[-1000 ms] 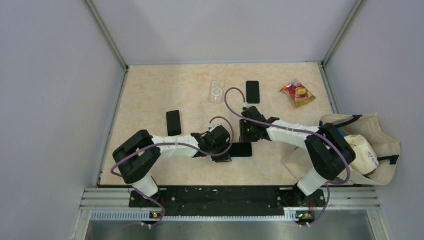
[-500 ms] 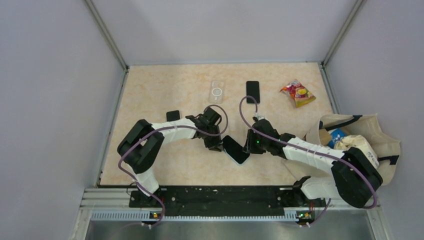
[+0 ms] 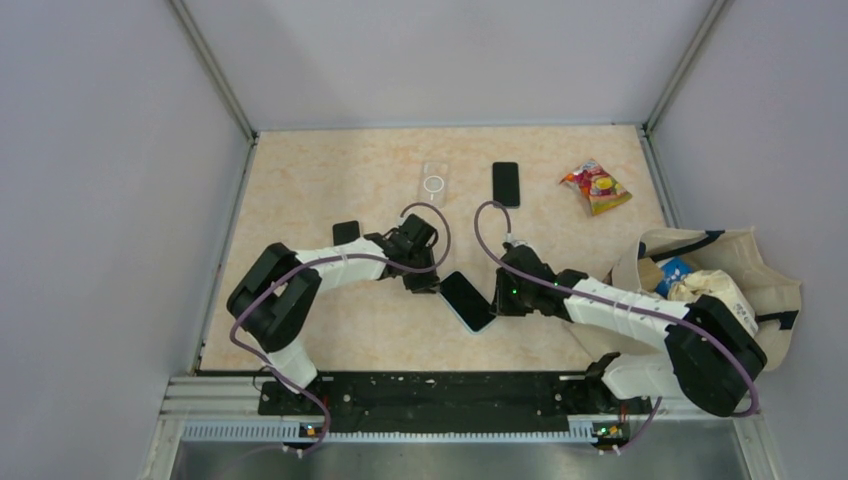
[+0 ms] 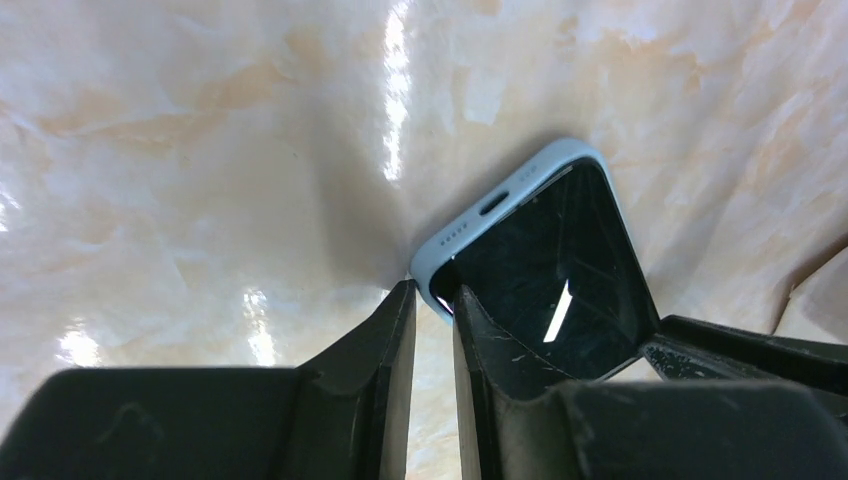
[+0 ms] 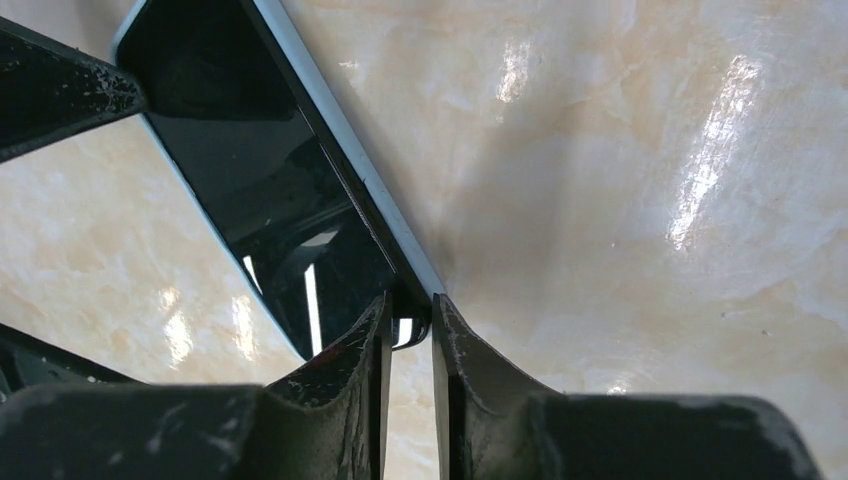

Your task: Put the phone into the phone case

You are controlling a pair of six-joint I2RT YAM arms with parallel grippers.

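Phone, screen up inside a light-blue phone case, lies diagonally on the beige marbled table, near the middle and towards the front edge. A cream tote bag with things inside slumps at the right edge of the table.

The left gripper meets the phone's far-left corner and the right gripper meets its near-right corner, so the phone sits between the two. In each wrist view the fingers are drawn almost together and a corner of the cased phone is caught in the narrow slit between them.

Three phones can be counted. Besides the cased one, a bare black phone lies at the far side, and another black phone is partly hidden behind the left arm. There are two cases, the blue one and a clear case with a white ring, which lies just left of the far phone. One red and yellow snack packet lies far right.

The cased phone's glass is dark and glossy, and the case's end edge shows a port cut-out.
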